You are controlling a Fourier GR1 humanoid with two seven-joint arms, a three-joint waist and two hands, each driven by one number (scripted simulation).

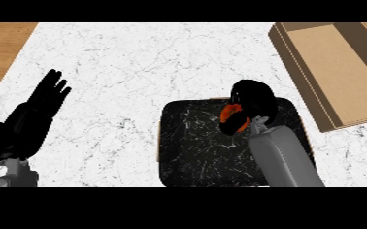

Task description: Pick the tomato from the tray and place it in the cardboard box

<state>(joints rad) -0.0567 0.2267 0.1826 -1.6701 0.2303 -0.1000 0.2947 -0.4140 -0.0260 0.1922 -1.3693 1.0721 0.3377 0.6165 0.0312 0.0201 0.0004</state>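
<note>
You're curling your right hand (252, 102) round the red-orange tomato (232, 115) over the black marbled square tray (193, 150), open brown cardboard box (326, 65) waiting near the right edge, left hand (39, 109) resting straight-fingered.

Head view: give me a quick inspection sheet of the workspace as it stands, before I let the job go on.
Surface: white marble counter, with a wood strip at the far left corner.
Job's things: tomato over the dark tray, mostly hidden by the right hand; cardboard box open at the right, nothing seen inside.
Clutter: nothing seen.
Hands: right hand curled round the tomato above the tray's far right part; left hand open, fingers up, resting at the left edge.
Cables: nothing seen.
Surroundings: nothing seen beyond the counter.
</note>
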